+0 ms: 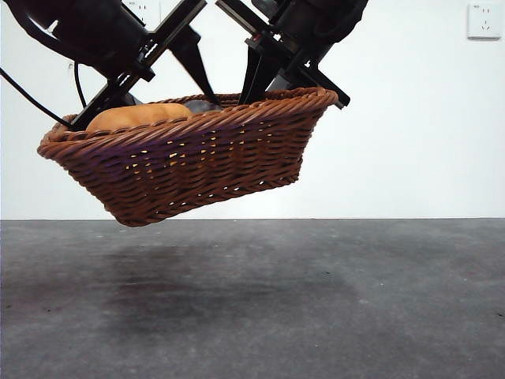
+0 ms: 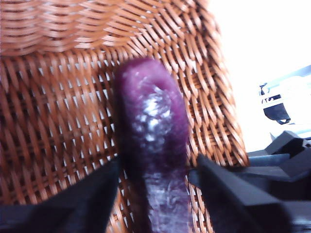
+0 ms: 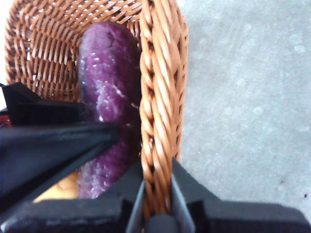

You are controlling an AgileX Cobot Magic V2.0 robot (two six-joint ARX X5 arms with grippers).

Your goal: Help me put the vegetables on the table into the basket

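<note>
The brown wicker basket (image 1: 197,158) hangs tilted in the air above the table (image 1: 316,300), its right end higher. My right gripper (image 3: 155,170) is shut on the braided rim (image 3: 155,73); in the front view it (image 1: 264,87) comes down at the back rim. Inside lies the purple eggplant (image 3: 109,73) along that wall. My left gripper (image 2: 158,170) reaches into the basket (image 2: 48,97), open, one jaw on each side of the eggplant (image 2: 153,111). The brown potato (image 1: 138,116) pokes above the left rim, beside the left gripper (image 1: 207,91).
The basket's shadow falls on the dark grey table (image 3: 243,97) below it. A white wall stands behind, with a socket (image 1: 483,20) at the top right. An orange-yellow piece (image 3: 58,189) shows under the left gripper's jaw in the right wrist view.
</note>
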